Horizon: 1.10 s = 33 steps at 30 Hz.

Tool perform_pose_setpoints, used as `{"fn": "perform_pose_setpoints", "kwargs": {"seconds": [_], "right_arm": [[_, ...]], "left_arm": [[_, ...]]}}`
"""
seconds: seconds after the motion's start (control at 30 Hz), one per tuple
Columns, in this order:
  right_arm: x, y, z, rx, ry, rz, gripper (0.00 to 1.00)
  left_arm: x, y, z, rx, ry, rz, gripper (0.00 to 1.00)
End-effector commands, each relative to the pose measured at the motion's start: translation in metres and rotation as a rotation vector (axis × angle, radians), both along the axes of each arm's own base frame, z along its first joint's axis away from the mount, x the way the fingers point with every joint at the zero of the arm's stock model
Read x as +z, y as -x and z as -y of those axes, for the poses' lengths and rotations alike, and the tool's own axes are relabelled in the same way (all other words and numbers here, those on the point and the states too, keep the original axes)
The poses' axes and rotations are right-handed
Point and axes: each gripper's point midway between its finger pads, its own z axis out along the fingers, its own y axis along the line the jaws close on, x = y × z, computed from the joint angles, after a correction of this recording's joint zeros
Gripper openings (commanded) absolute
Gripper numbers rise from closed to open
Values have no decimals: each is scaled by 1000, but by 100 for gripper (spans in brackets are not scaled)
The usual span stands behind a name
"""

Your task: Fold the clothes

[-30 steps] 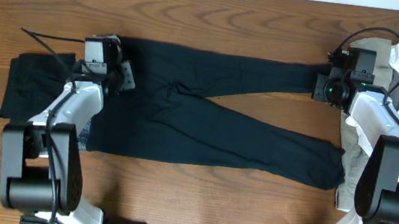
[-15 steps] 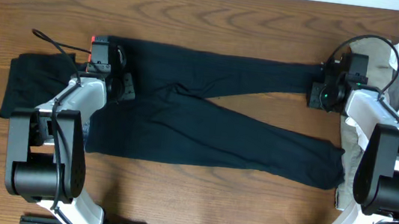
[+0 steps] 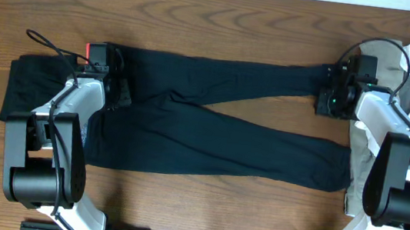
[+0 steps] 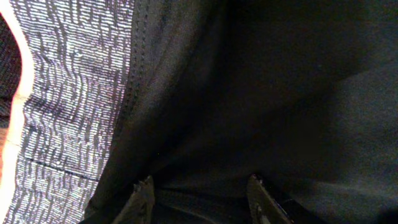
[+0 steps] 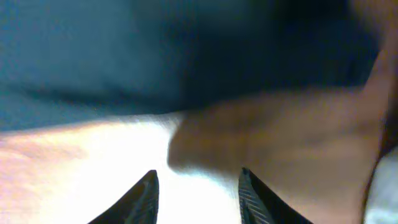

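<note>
The navy trousers [image 3: 211,127] are lying spread across the middle of the overhead frame on the wooden table [image 3: 224,16], with the waistband [image 4: 68,106] at the left and the leg ends at the right. The left gripper [image 4: 199,193] is parted over bunched dark cloth beside the grey waistband at the trousers' upper left corner. The right gripper [image 5: 198,186] is hovering at the upper leg's end, upper right, fingers parted over bare tabletop and grasping nothing.
</note>
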Motion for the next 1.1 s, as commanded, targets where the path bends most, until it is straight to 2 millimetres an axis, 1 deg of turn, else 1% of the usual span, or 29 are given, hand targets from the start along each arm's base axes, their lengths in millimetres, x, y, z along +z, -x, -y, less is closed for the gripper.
{"fn": "perform_pose_setpoints", "kwargs": {"seconds": [0.0,0.07,0.17,0.37,0.43,0.53,0.6,0.7,0.8,0.9,1.0,1.07], "right_arm": [[42,-24,-8,8,-8,158,42],[46,-33,-7,8,-7,200,42],[41,-42,-7,9,-5,226,42],[18,-58,-6,10,-5,249,42],[10,-63,-6,10,-4,259,41],[-1,-66,-6,10,-5,254,41],[-9,-64,-6,8,-3,234,41],[-23,-52,-4,4,1,173,42],[-34,-34,-4,16,8,87,44],[-45,-6,-5,16,1,-34,45],[-54,28,-6,12,-8,-177,39],[-57,47,-7,2,-15,-258,38]], "left_arm": [[-25,26,-10,20,-21,-105,51],[-25,26,-9,20,-21,-105,51],[-25,26,-10,20,-21,-105,51],[-25,26,-9,20,-21,-105,51],[-25,25,-6,15,-3,-103,51],[-25,25,-2,9,22,-100,52],[-25,25,-2,9,22,-100,52],[-25,25,-2,8,22,-101,52],[-25,25,-2,9,21,-101,52],[-25,25,-2,8,21,-101,52],[-25,25,-2,8,21,-101,52],[-25,25,-2,8,21,-101,52]]}}
